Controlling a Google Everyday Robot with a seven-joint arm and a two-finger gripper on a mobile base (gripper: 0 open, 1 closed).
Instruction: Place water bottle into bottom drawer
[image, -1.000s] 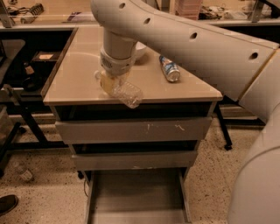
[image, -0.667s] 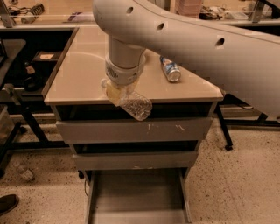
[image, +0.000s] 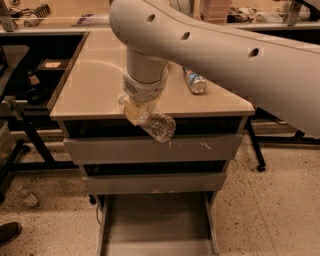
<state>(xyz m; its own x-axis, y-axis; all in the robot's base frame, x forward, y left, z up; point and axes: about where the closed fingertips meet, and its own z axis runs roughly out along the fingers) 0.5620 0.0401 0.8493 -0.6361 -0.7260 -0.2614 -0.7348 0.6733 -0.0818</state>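
The gripper (image: 134, 109) sits over the front edge of the counter (image: 95, 85), clasping the water bottle (image: 159, 126), which hangs tilted before the top drawer (image: 210, 147). The can (image: 194, 81) lies on the counter, right of and behind the gripper. The middle drawer (image: 150, 182) sits under the top drawer. The bottom drawer (image: 155, 225) is lowest, pulled out forward, below the water bottle.

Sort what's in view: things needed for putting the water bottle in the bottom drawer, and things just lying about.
For the job: water bottle, held by the gripper at the tabletop's front edge; bottom drawer, pulled open.
Lying about: blue-and-white can on the tabletop; two upper drawers, shut.
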